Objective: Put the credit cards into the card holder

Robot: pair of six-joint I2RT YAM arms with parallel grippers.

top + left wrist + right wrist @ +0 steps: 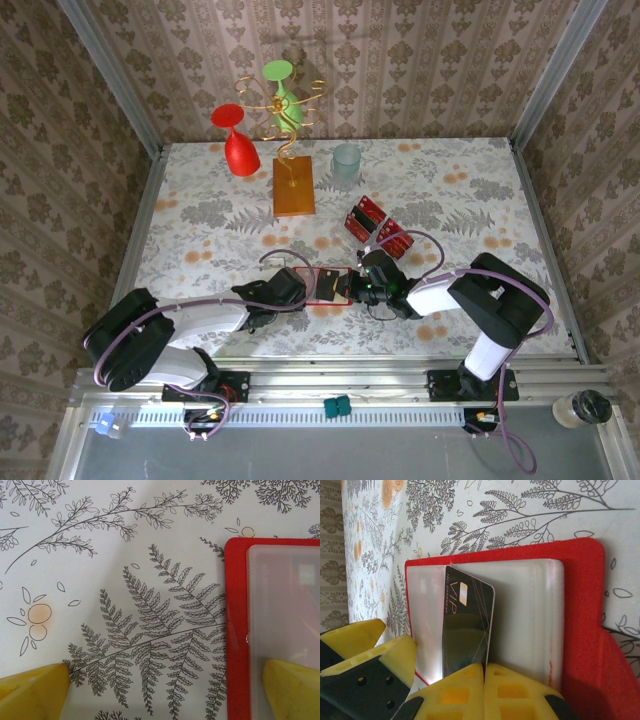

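Right tool (pixel 484 669) is pressed together on a dark card (pixel 467 625), far end seemingly just inside the clear pocket of the holder (pixel 582 630), which lies open on the surface (pixel 200 220) between the arms. Left tool (pixel 165 680) is spread wide, one finger over the holder's 9 o'clock edge. My worry: push off-axis and the card snags the pocket lip and bows, or the holder skates away. Spare cards (pixel 366 218) sit at its 1 o'clock.
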